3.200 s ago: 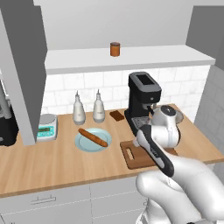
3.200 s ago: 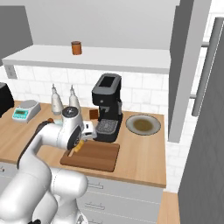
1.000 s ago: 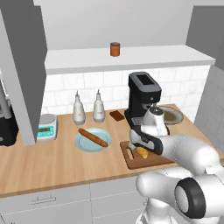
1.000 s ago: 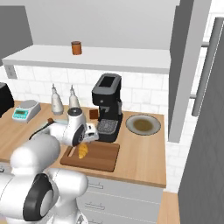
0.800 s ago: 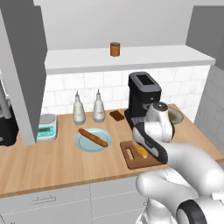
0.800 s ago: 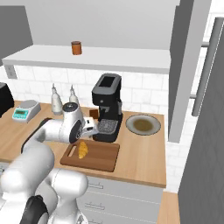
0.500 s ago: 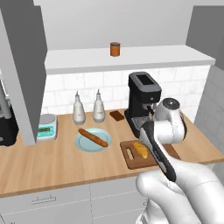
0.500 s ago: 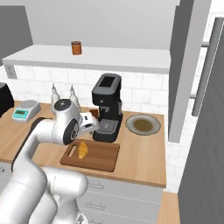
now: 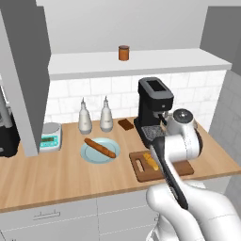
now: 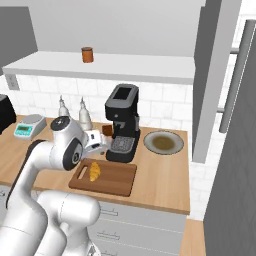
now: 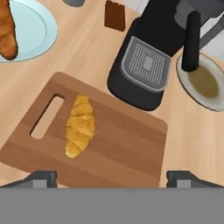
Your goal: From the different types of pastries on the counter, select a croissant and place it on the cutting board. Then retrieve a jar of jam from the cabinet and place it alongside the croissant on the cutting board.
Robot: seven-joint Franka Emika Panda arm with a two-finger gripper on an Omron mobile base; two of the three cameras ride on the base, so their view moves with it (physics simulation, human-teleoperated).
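Observation:
The golden croissant (image 11: 81, 126) lies loose on the dark cutting board (image 11: 127, 144), next to the slot handle. My gripper (image 11: 112, 178) hangs above the board, open, with nothing between its fingertips (image 11: 41, 177). From the right base view the gripper (image 10: 103, 144) sits just above the board (image 10: 117, 180) and the croissant (image 10: 94, 171), in front of the coffee machine. The jar of jam (image 9: 124, 52) stands on the cabinet shelf (image 9: 155, 61), high above the counter (image 9: 56, 174). The other pastries are a long brown stick (image 9: 100, 147) on a pale blue plate and a dark square (image 9: 125, 124).
A black coffee machine (image 9: 153, 108) stands right behind the board. Two white bottles (image 9: 84, 117) and a small scale (image 9: 49, 136) are at the back left. A plate with brown contents (image 10: 163, 142) lies right of the machine. A grey cabinet panel (image 9: 26, 70) hangs at left.
The gripper has lifted off the cutting board and drawn back upward, leaving the croissant lying there. The croissant has moved from the gripper down onto the board, and the other things have stayed put.

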